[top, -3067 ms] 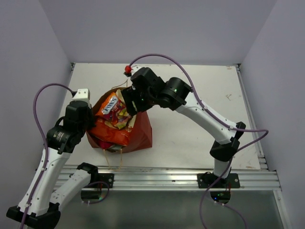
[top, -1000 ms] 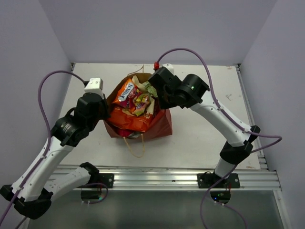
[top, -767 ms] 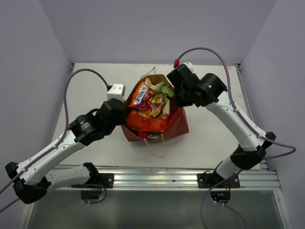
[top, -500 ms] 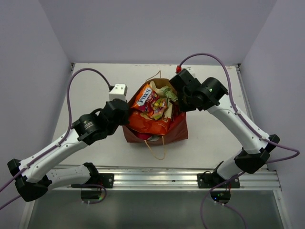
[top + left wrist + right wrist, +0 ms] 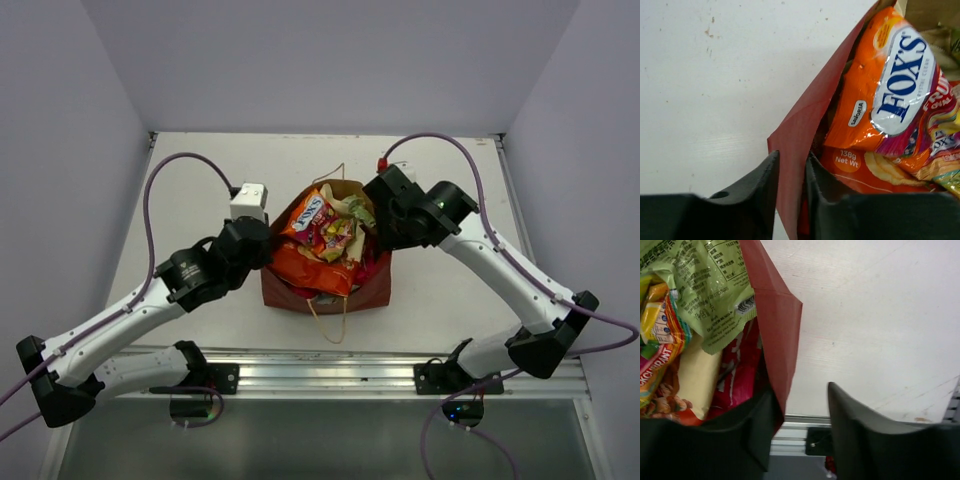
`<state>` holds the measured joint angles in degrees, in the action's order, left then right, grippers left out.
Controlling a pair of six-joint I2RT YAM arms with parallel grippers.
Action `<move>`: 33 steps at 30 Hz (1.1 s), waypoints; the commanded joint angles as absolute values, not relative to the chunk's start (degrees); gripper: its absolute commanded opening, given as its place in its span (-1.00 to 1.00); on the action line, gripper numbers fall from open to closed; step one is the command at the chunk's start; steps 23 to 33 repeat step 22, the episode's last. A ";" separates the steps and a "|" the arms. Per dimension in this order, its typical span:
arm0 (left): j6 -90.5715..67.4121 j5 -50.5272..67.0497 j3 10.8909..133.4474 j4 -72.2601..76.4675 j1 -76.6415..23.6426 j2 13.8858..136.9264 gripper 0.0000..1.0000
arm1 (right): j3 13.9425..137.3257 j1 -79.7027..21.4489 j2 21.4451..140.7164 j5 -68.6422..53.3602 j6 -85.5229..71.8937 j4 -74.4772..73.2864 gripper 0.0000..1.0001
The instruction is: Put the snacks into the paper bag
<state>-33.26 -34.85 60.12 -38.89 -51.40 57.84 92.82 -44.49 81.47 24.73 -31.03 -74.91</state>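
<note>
The dark red paper bag [image 5: 285,295] stands upright mid-table, stuffed with snacks: an orange Fox's packet [image 5: 308,218] on top, a green packet [image 5: 352,210] and an orange crisp packet [image 5: 310,272]. My left gripper [image 5: 266,260] straddles the bag's left wall [image 5: 805,120], jaws slightly parted, one finger inside beside the orange crisp packet [image 5: 850,160]. My right gripper [image 5: 378,238] is open at the bag's right wall [image 5: 775,315]. Its inner finger rests against the wall by a pink-red packet [image 5: 740,370], and its outer finger stands clear over bare table.
A tan cord handle [image 5: 330,320] droops onto the table in front of the bag. The white table [image 5: 450,170] is walled on three sides. An aluminium rail [image 5: 350,365] runs along its near edge, showing below the right gripper [image 5: 801,388].
Over the last second both arms carried the bag rightward to mid-table. Both grippers, shut on the bag's walls before, now have their jaws parted, the right one widely.
</note>
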 commanded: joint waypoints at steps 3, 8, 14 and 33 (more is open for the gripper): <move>-30.06 -41.82 65.64 -32.52 -51.15 57.13 0.09 | 98.93 -43.77 78.75 27.68 -29.27 -76.46 0.21; -27.07 -43.68 74.87 -32.17 -51.15 59.41 0.47 | 107.83 -43.68 78.49 29.79 -27.42 -77.87 0.51; -27.34 -52.28 82.43 -36.74 -51.15 59.42 0.59 | 115.22 -43.77 80.07 35.15 -26.98 -82.08 0.57; -21.46 -59.94 79.99 -34.99 -51.07 55.03 0.97 | 112.41 -43.68 76.55 41.83 -29.00 -80.68 0.63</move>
